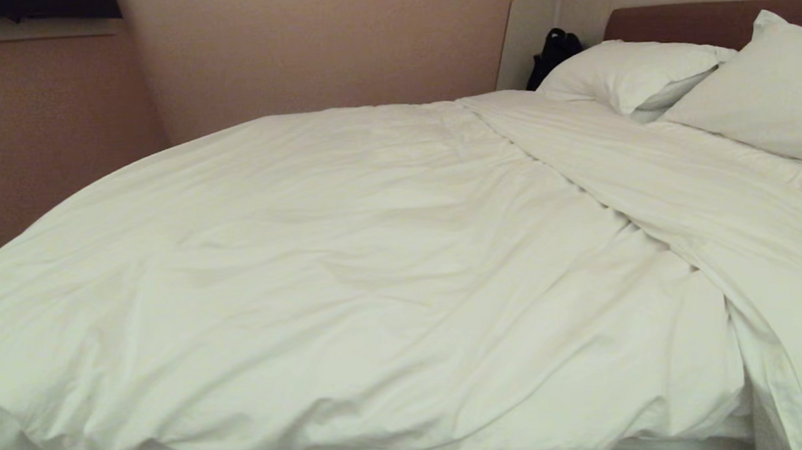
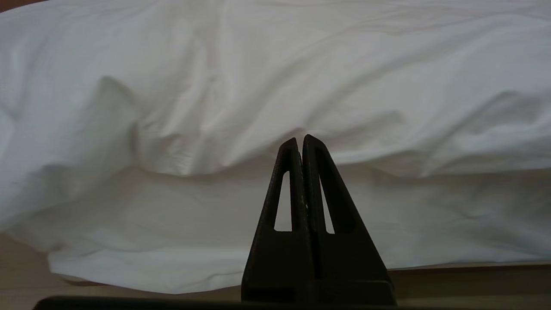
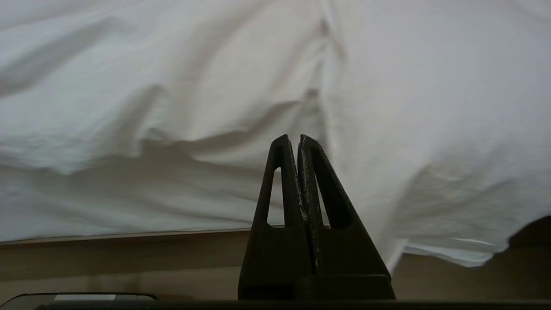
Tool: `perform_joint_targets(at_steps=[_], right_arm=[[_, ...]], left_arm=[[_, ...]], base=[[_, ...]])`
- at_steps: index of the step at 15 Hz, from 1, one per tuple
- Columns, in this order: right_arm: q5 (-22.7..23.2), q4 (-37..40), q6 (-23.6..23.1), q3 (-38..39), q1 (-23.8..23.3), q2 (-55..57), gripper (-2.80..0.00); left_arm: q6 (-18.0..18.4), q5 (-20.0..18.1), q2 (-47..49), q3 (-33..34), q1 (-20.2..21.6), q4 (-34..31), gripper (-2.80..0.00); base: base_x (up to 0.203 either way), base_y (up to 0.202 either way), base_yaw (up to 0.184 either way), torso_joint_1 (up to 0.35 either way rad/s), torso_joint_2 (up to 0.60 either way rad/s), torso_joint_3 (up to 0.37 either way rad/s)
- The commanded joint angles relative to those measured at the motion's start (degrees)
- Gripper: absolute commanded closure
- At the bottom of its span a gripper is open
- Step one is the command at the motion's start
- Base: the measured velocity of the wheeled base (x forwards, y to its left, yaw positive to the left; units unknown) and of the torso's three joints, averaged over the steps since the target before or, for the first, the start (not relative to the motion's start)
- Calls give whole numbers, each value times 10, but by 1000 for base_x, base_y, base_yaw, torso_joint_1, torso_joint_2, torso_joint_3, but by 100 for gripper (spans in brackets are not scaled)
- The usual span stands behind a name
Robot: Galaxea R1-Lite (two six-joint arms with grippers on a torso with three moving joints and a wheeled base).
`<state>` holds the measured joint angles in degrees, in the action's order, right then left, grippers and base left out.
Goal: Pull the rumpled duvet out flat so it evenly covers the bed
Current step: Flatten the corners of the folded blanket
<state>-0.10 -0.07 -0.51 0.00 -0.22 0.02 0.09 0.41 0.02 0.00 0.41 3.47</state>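
Observation:
The white duvet (image 1: 347, 257) lies rumpled over most of the bed (image 1: 704, 20), bunched and creased along the near edge. A long diagonal fold (image 1: 581, 177) runs across it toward the pillows. Neither arm shows in the head view. In the left wrist view my left gripper (image 2: 300, 140) is shut and empty, pointing at the duvet (image 2: 258, 64) where its edge overhangs the sheeted mattress side (image 2: 172, 215). My right gripper (image 3: 293, 138) is likewise shut and empty, a short way off the hanging duvet (image 3: 172, 86). The bed's base (image 3: 129, 254) shows below it.
Two white pillows (image 1: 634, 71) (image 1: 773, 93) lean at the headboard on the far right. A dark object (image 1: 553, 52) sits in the corner beside them. A pinkish wall (image 1: 290, 49) runs behind the bed's far side.

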Motion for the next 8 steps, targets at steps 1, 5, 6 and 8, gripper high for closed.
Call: perform_joint_targets(at_steps=[1,5,6,8], right_arm=[[0,0,0,0,0,0,0],[0,0,0,0,0,0,0],[0,0,0,0,0,0,0],[0,0,0,0,0,0,0]], left_arm=[[0,0,0,0,0,0,0],[0,0,0,0,0,0,0],[0,0,0,0,0,0,0],[-1,0,0,0,0,1,0]], base=[[0,197,-2,5,-3,2],[0,196,0,2,3,2],[0,196,-2,2,2,4],[0,195,2,3,2,2]])
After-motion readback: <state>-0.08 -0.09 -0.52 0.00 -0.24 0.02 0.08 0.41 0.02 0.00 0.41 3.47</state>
